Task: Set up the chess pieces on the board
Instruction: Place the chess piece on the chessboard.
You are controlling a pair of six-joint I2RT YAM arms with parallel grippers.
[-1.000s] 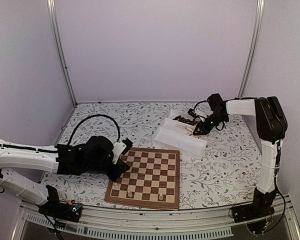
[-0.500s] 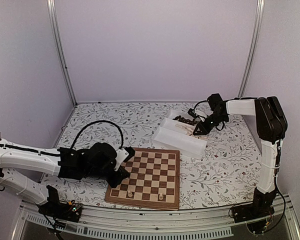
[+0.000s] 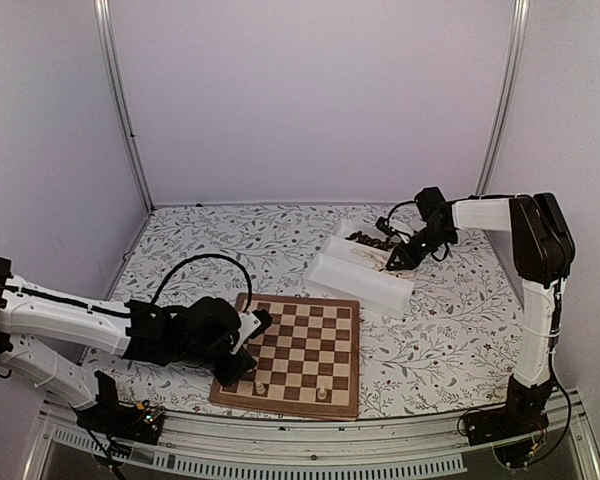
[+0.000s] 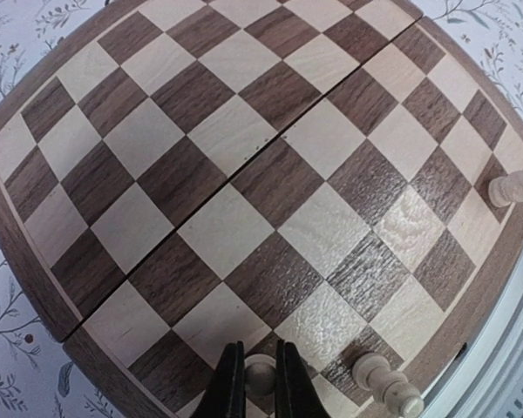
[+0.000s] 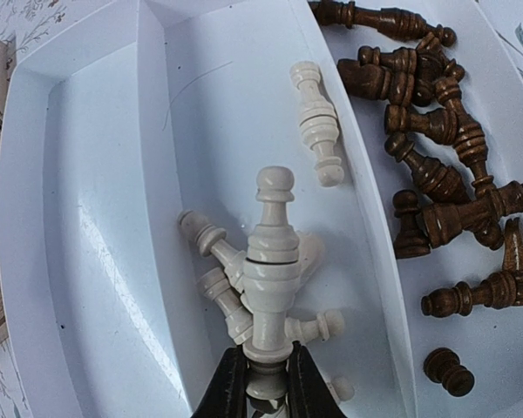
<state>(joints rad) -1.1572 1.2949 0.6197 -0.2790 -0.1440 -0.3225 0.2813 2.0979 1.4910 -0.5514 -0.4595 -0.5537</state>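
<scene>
Left tool point(image 3: 245, 365) with piece point(image 4: 261, 375) nearer board point(image 3: 315, 340)

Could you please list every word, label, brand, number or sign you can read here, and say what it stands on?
No readable text in any view.
The board: plain squares, no letters or numbers on its border.
The white tray and loose chess pieces: unmarked.
The pale piece in the right pincer and the one in the left pincer: unmarked.
</scene>
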